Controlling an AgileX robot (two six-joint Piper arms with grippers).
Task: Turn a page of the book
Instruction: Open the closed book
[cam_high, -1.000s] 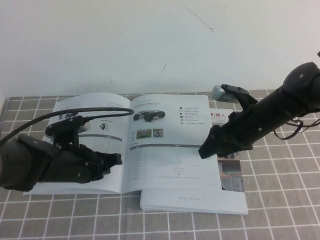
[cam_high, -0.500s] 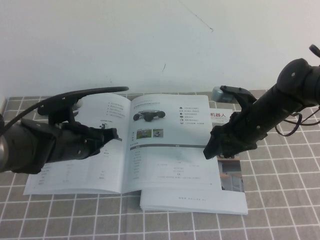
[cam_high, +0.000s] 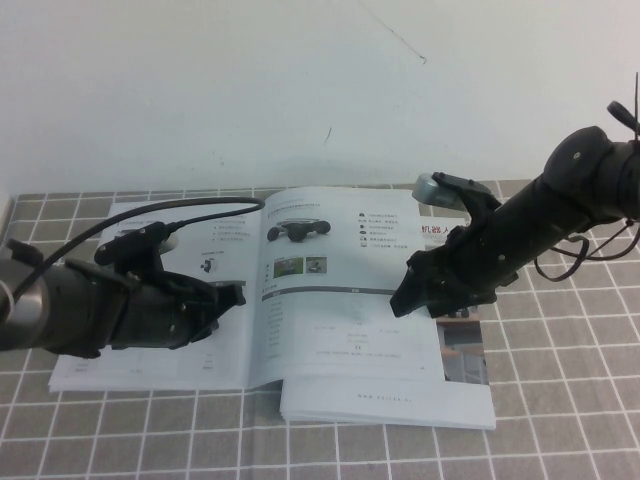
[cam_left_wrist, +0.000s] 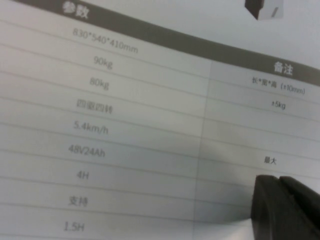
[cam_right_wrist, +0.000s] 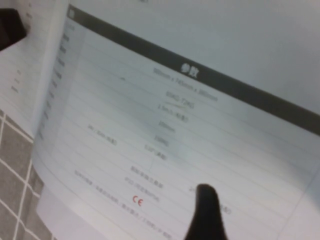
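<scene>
Because the page (cam_high: 345, 290) is a single thin, glossy leaf, it is judged to be very light, limp and slippery, easily creased or torn if pinched hard, and prone to bring a second leaf up with it. It lies flat as the right-hand leaf of the book (cam_high: 260, 290), which is spread open on the grey tiled table (cam_high: 560, 400) on top of other booklets (cam_high: 400, 400) whose edges show beneath and to the right. The best hold is judged to be at the free outer edge or lower outer corner, away from the spine, where the leaf can be peeled up from the ones beneath; a light sideways drag to buckle the paper would probably be needed before anything can be gripped. The right gripper (cam_high: 408, 296) is poised low over the page's outer margin, beside the grey bar of the spec table, with its jaws spread wide and nothing between them; one fingertip (cam_right_wrist: 205, 212) is seen just above the printed rows, though contact cannot be confirmed. The left gripper (cam_high: 235, 297) is held low over the left-hand leaf near the spine; two dark fingers (cam_left_wrist: 285, 207) are seen pressed together against the paper, apparently pinning that side down.
</scene>
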